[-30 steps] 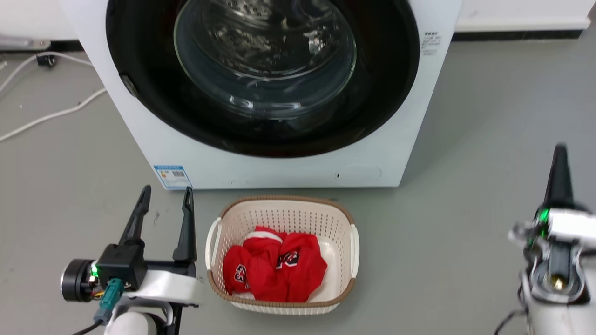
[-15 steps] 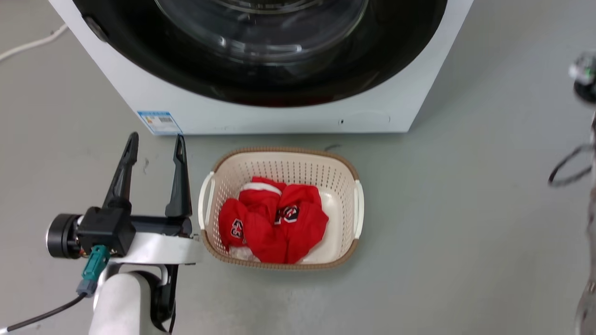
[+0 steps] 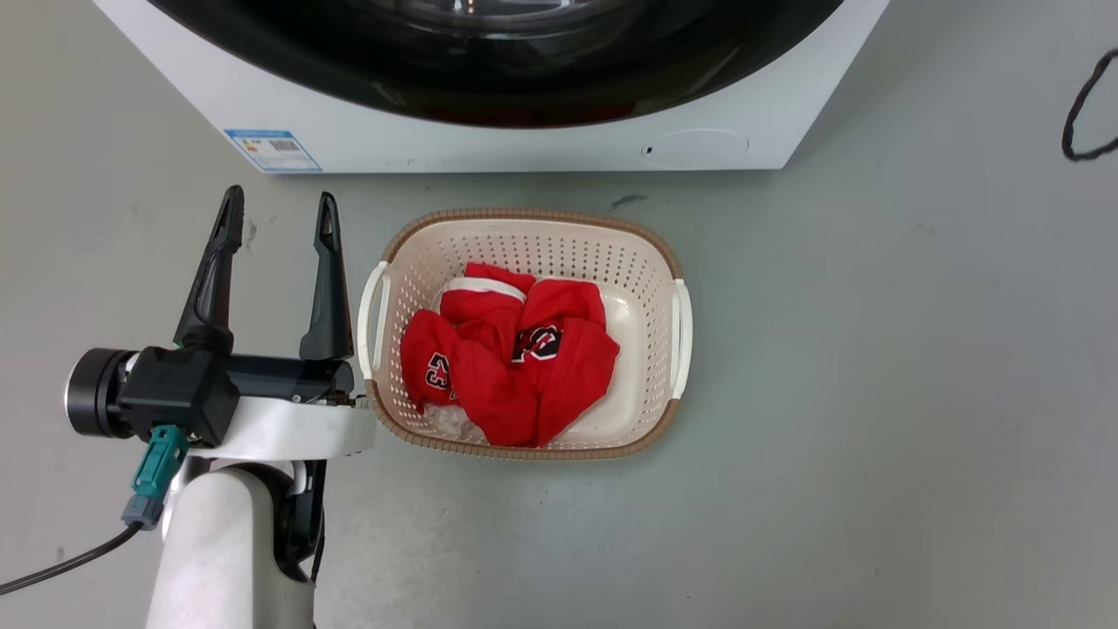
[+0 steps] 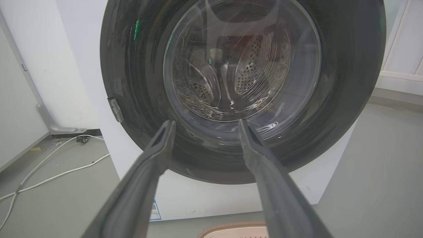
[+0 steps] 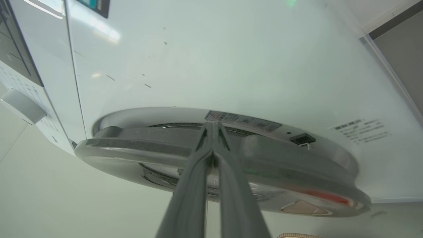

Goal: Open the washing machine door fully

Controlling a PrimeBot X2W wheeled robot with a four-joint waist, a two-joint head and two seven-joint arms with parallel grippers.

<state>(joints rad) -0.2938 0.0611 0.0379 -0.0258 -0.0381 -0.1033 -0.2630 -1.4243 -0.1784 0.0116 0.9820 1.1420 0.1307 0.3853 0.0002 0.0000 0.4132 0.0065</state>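
Note:
The washing machine door (image 4: 138, 82) is a round glossy black ring around a clear glass bowl; its lower rim (image 3: 489, 96) shows at the top of the head view. My left gripper (image 3: 279, 199) stands open and empty above the floor left of the basket, short of the door, and its wrist camera faces the door through the spread left gripper (image 4: 205, 125). In the right wrist view the door's rim (image 5: 138, 145) appears edge-on, a little off the white front, with a latch (image 5: 302, 139) in the gap. My right gripper (image 5: 211, 125) is shut, its tips at that gap.
A beige perforated basket (image 3: 533, 214) holding red clothing (image 3: 515, 358) sits on the grey floor just before the white machine (image 3: 524, 148). A black cable (image 3: 1079, 122) hangs at the right edge. White cords (image 4: 49, 178) lie on the floor left of the machine.
The head camera has tilted down, so the machine slid up the picture. My right arm rose out of the head view. The left gripper stays open but has moved a little.

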